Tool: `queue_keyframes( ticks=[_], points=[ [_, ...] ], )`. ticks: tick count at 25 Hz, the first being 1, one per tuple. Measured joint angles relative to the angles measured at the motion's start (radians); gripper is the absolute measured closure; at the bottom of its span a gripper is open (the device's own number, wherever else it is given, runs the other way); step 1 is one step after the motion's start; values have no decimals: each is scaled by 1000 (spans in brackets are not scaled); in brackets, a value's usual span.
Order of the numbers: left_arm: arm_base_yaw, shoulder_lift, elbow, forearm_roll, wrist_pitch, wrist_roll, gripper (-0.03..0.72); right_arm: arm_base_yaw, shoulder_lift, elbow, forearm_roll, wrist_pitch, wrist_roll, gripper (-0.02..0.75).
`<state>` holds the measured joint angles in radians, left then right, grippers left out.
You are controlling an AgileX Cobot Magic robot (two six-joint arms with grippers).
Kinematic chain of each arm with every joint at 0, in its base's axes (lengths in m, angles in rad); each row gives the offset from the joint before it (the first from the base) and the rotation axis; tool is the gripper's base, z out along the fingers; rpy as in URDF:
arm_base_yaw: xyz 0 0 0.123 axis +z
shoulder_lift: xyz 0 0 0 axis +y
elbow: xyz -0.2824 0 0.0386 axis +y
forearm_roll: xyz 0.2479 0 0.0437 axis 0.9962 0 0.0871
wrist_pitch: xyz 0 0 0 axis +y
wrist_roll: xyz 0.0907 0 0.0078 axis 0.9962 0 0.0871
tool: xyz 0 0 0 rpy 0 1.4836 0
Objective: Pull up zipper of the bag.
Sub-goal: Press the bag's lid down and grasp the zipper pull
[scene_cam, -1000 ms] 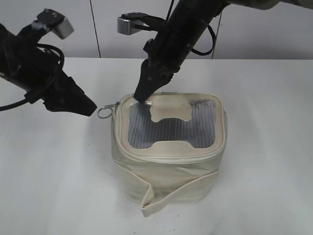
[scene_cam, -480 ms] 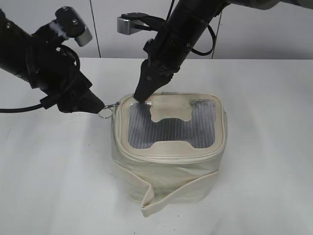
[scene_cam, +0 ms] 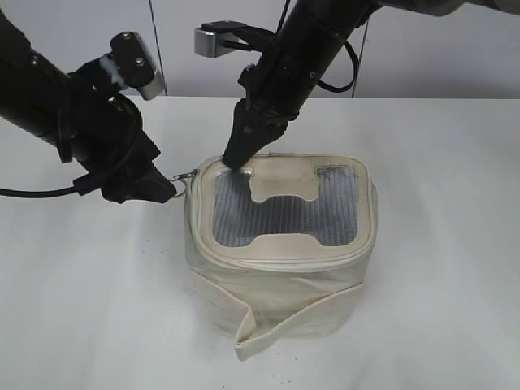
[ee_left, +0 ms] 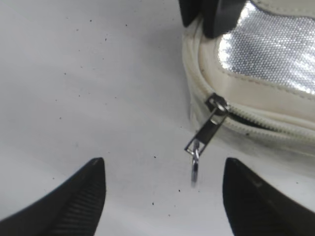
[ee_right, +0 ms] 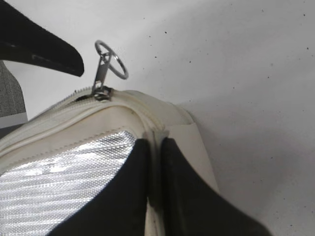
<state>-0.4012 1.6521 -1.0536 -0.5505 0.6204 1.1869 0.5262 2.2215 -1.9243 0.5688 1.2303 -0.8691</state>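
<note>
1. Two left gripper (ee_left: 162, 194) fingers (ee_left: 74, 201) are spreading wide, flanking the ring pull (ee_left: 195, 169) without touching it.
2. Zipper (ee_left: 211, 120) slider is sitting at the bag (scene_cam: 280, 260) top's ten o'clock corner, its pull pointing toward nine o'clock.
3. Right gripper (ee_right: 155, 191) fingers are pressing together, tips pinching the bag's rim seam.
</note>
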Motion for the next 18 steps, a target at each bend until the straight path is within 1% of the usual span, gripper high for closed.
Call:
queue_keyframes(
  ticks=[6, 13, 14, 15, 17, 18],
  points=[
    [-3, 46, 0, -9, -25, 36, 125, 0, 0, 0, 0, 0, 1, 687],
    [-59, 61, 0, -1, -93, 46, 132, 0, 0, 0, -3, 1, 2, 687],
    [-61, 61, 0, 0, -99, 48, 147, 0, 0, 0, -3, 1, 3, 687],
    [-62, 61, 0, 0, -102, 49, 182, 0, 0, 0, -3, 1, 4, 687],
    [-63, 62, 0, -3, -117, 49, 297, 0, 0, 0, -3, 1, 5, 687],
    [-65, 63, 0, -6, -126, 49, 383, 0, 0, 0, -3, 1, 5, 687]
  ],
)
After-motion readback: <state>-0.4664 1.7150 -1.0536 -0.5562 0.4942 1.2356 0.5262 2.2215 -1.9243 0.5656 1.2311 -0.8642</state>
